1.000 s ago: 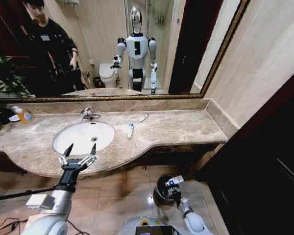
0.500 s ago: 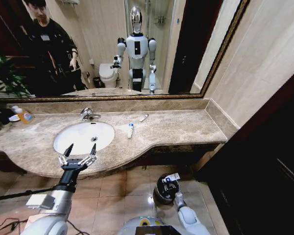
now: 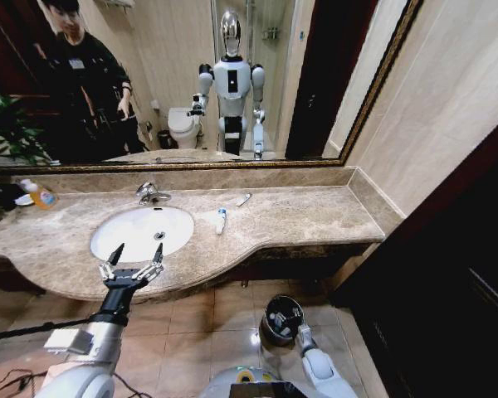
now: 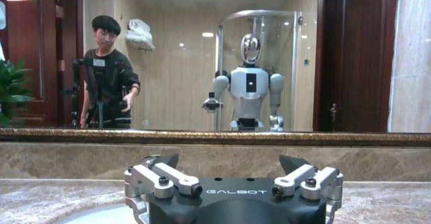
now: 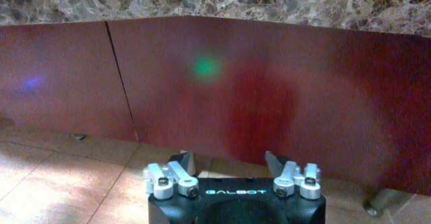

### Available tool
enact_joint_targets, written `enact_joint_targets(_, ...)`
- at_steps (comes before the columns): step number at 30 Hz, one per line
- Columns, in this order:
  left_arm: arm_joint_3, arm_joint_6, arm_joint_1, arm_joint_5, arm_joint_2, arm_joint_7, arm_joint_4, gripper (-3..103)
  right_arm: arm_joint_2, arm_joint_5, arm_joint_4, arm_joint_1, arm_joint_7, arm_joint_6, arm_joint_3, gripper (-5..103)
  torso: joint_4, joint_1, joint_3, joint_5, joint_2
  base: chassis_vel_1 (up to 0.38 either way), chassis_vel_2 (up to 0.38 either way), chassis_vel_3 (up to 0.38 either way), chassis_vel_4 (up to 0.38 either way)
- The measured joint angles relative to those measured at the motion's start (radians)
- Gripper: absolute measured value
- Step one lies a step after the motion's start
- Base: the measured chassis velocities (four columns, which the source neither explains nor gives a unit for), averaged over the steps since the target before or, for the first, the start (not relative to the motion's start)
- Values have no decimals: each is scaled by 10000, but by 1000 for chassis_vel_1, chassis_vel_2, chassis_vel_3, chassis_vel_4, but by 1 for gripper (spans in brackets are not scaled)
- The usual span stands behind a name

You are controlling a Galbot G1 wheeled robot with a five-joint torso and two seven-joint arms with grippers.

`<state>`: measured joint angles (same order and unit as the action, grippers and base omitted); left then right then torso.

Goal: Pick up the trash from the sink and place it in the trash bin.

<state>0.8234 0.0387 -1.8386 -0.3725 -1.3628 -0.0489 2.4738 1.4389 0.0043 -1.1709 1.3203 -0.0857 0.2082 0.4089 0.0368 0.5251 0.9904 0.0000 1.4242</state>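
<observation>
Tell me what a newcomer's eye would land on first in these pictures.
Most likely the left gripper, its fingers spread open, poised at the front edge of the white sink in the beige marble counter. Next, the litter by the basin's right rim: a small white tube with a blue cap lying on the marble. Then the black trash bin on the tiled floor below the counter, with the right gripper beside it.
</observation>
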Motion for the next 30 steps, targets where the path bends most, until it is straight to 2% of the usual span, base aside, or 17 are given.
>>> enact_joint_targets(4,0,0,0,0,0,0,0,100,-5,14,-19,13,0,7,-1,95,0,0,0,0,0,0,0,0,0)
enact_joint_targets(6,0,0,0,0,0,0,1,100,-7,23,-20,16,-1,14,0,95,0,0,0,0,0,0,0,0,0)
enact_joint_targets(8,0,0,0,0,0,0,0,100,-9,44,-20,18,-1,31,6,100,0,0,0,0,0,0,0,0,0)
enact_joint_targets(17,0,0,0,0,0,0,0,100,-21,145,-135,45,3,38,20,100,0,0,0,0,0,0,0,0,0)
enact_joint_targets(22,0,0,0,0,0,0,0,100,-169,507,-761,383,17,81,47,100,0,0,0,1,0,0,0,0,0)
enact_joint_targets(26,0,0,0,0,0,0,0,100,-634,791,-1840,932,141,367,38,100,0,-1,0,1,0,0,0,0,0)
enact_joint_targets(29,0,0,0,0,0,0,1,100,-1253,1499,-3694,1804,392,548,26,100,0,0,0,3,0,0,0,0,0)
enact_joint_targets(30,0,0,0,0,0,0,1,100,-1253,1499,-3694,1804,392,548,26,100,0,0,0,3,0,0,0,0,0)
